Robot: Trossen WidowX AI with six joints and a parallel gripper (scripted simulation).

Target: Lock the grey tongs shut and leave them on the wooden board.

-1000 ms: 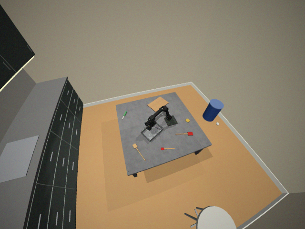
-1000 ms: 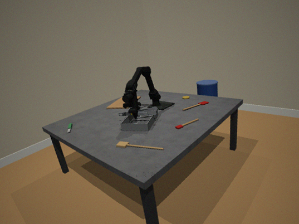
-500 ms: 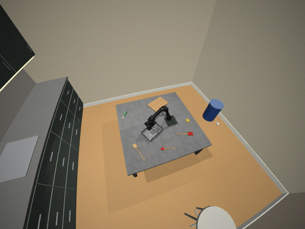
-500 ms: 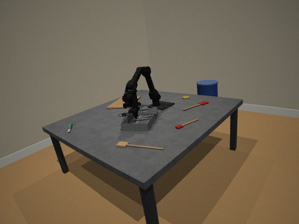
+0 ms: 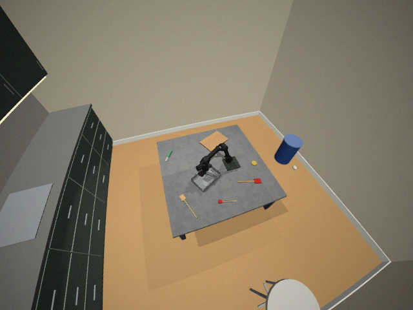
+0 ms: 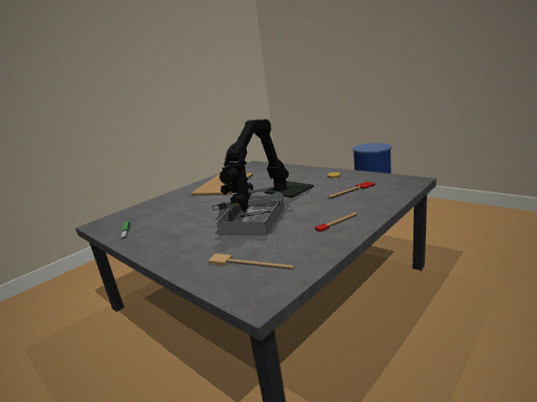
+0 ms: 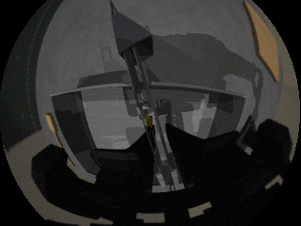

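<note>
The grey tongs [image 6: 219, 206] [image 7: 137, 40] lie roughly level across the roasting tin [image 5: 197, 185] [image 6: 242, 227] [image 7: 202, 88]. Their wide hinge end juts past the tin's rim at the top of the wrist view. The two arms run close together, almost parallel, down between my fingers, with a small yellow mark beside one arm. My gripper [image 5: 202, 174] [image 6: 243, 209] [image 7: 159, 126] points down over the tin and is shut on both arms of the tongs. Whether the lock is engaged cannot be seen. The wooden board [image 5: 214, 141] [image 6: 212, 186] [image 7: 264, 40] lies flat toward the back, away from the tongs.
A wooden spatula [image 5: 182, 197] [image 6: 220, 259], two red-headed spatulas [image 5: 257, 181] [image 5: 220, 201] [image 6: 365, 184] [image 6: 321, 226], a green-handled tool [image 5: 170, 154] [image 6: 126, 225] and a yellow disc [image 5: 253, 163] [image 6: 333, 174] lie around the table. The tin's walls surround my fingertips.
</note>
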